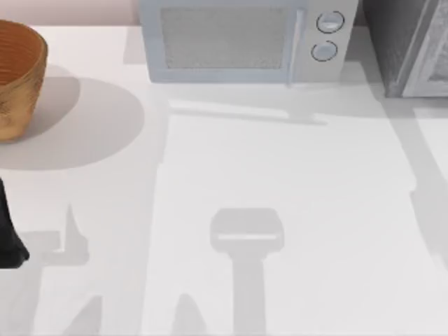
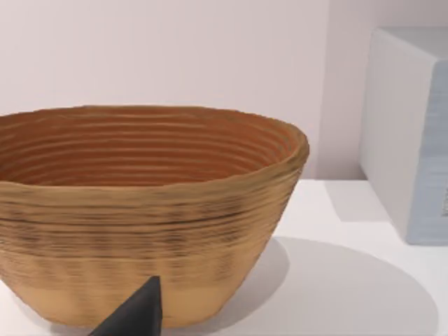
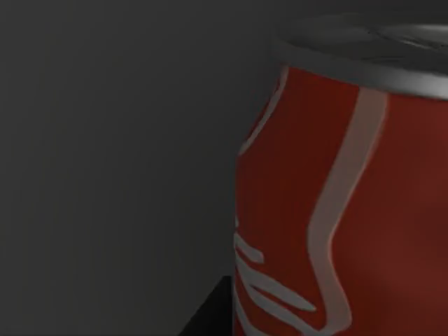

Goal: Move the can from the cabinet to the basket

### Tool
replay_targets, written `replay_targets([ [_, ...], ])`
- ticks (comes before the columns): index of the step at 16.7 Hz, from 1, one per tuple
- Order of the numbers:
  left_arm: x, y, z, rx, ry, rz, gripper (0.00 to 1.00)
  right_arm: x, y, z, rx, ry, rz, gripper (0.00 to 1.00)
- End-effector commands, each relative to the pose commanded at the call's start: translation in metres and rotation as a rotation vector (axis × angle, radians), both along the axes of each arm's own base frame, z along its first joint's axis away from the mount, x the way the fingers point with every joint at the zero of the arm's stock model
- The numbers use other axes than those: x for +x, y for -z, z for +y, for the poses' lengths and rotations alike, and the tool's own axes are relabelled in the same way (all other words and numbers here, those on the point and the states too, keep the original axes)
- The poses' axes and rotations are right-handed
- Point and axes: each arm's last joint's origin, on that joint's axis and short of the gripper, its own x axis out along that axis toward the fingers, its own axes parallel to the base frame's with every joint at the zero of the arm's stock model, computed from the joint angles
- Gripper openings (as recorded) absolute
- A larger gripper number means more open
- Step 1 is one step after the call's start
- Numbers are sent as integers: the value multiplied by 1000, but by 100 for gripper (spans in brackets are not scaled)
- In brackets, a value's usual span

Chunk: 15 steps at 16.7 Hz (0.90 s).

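Right hand: fingers' state cannot be told; it sits close against the small red soda can with white script (image 3: 343, 210), upright in the dark grey speckled cabinet (image 1: 392, 42), far right. Left arm parked beside the orange-brown woven basket (image 1: 17, 77), far left. Risk: an off-centre grip may tip the can.

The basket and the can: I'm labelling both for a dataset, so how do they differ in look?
The basket is ribbed and orange-brown; the can is smooth and red with white script.
The basket is open at the top, a wide bowl; the can is closed by a silver top.
The basket stands in bright light on the table; the can sits in dim surroundings.
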Motion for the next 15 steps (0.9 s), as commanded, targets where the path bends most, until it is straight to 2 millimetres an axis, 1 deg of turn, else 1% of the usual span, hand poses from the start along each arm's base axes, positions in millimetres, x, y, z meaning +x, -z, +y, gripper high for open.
replay_targets([
  [1, 0, 0, 0, 0, 0, 0, 100, 0, 0, 0, 0, 0, 0, 0],
  [10, 0, 0, 0, 0, 0, 0, 100, -1, -1, 1, 1, -1, 0, 0],
  [12, 0, 0, 0, 0, 0, 0, 100, -13, -7, 2, 0, 2, 3, 0],
  [13, 0, 0, 0, 0, 0, 0, 100, -24, -12, 3, 0, 4, 4, 0],
  [15, 0, 0, 0, 0, 0, 0, 100, -53, -26, 6, -1, 3, 4, 0],
])
